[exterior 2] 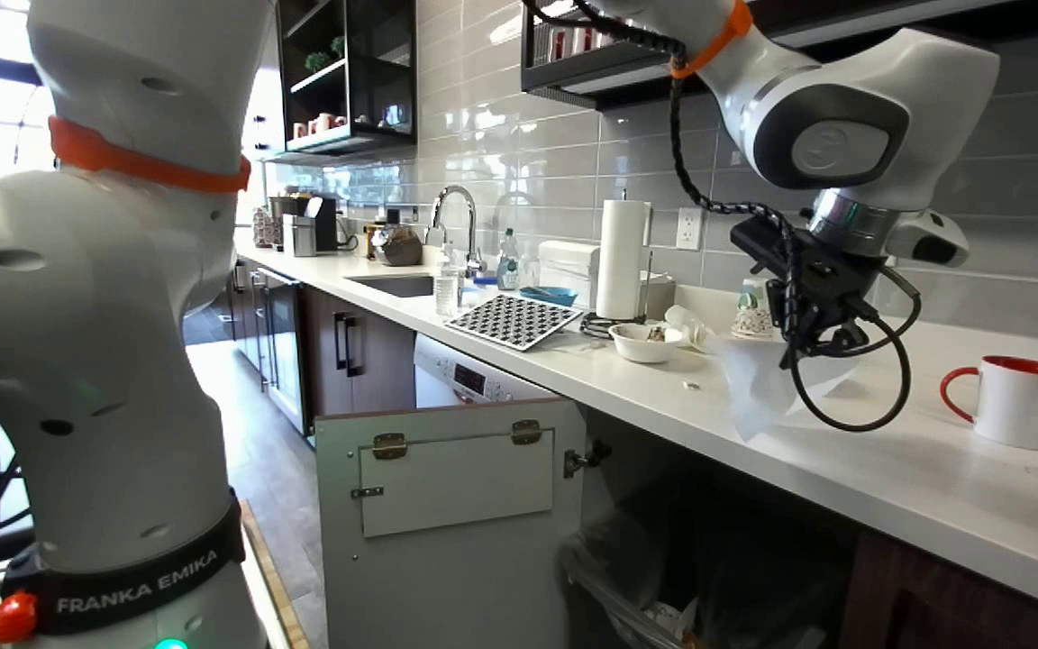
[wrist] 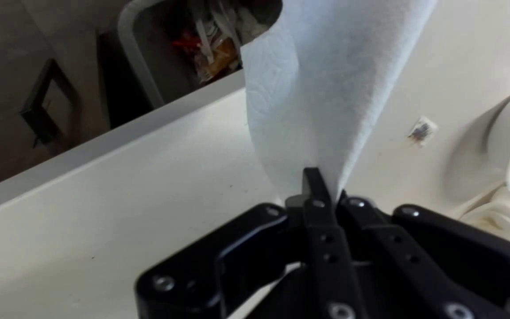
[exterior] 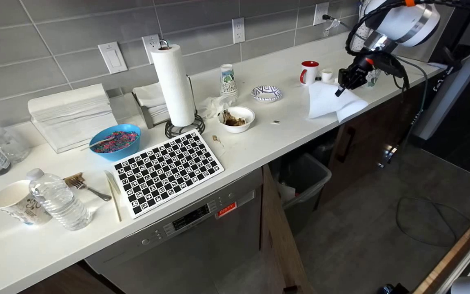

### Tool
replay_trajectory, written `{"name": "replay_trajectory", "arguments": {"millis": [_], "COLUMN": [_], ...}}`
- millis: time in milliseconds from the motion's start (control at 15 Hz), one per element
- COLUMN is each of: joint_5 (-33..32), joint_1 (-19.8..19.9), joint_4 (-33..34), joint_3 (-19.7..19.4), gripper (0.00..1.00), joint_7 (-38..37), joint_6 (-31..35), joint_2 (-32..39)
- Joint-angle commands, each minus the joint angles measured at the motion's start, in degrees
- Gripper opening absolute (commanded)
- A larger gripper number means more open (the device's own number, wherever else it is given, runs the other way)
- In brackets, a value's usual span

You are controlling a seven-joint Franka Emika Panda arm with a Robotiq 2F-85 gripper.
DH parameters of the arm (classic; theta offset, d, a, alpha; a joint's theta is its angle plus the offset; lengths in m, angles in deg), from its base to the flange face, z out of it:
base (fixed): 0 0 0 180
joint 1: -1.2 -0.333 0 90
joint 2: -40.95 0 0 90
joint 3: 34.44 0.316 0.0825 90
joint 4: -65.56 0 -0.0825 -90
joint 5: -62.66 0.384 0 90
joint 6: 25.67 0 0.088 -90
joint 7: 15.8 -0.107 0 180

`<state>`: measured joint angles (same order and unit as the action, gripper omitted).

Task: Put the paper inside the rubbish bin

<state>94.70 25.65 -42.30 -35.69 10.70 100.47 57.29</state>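
Observation:
The paper (exterior: pixel 327 100) is a floppy white sheet that hangs over the counter in both exterior views (exterior 2: pixel 753 383). My gripper (exterior: pixel 340 90) is shut on one part of it, also seen in an exterior view (exterior 2: pixel 791 356). In the wrist view the fingers (wrist: pixel 326 192) pinch the paper (wrist: pixel 321 88), which spreads upward in the picture and covers part of the bin. The rubbish bin (exterior: pixel 321 181) stands low in the open cabinet under the counter, with a liner and some rubbish inside. Its rim shows in an exterior view (exterior 2: pixel 614 602) and in the wrist view (wrist: pixel 136 53).
The counter edge (wrist: pixel 104 148) lies between the gripper and the bin. An open cabinet door (exterior 2: pixel 447 559) stands beside the bin. A red-and-white mug (exterior: pixel 309 73), a patterned bowl (exterior: pixel 266 93), a white bowl (exterior: pixel 237 125) and the paper towel roll (exterior: pixel 174 85) stand on the counter.

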Motion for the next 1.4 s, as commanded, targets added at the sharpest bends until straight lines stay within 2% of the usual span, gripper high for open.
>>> {"name": "replay_trajectory", "arguments": {"millis": [0,200,333,533,667,733,1133,1200,1333], "joint_5": [7.33,6.54,3.98,-0.05,-4.68,-1.48,-3.81,-3.25,-3.35], "joint_1": [0.42,-0.63,-1.38,-2.12,-2.80,-2.15,-2.40,-2.45,-2.10], "joint_4": [-5.88,-8.27,-9.85,-12.30,-14.87,-12.42,-14.06,-13.31,-11.95], "joint_3": [-1.94,-5.27,-7.14,-9.08,-10.20,-9.60,-10.00,-9.74,-9.30], "gripper": [0.00,0.00,0.00,0.00,0.00,0.01,0.00,0.00,0.00], "joint_7": [8.30,11.66,12.50,13.43,12.26,12.46,12.42,12.65,13.99], "joint_6": [-7.87,-15.80,-17.08,-15.48,-11.69,-14.80,-12.92,-12.61,-16.41], "joint_2": [-5.33,-6.08,-5.68,-4.13,-3.66,-3.79,-3.20,-1.35,1.91]}}
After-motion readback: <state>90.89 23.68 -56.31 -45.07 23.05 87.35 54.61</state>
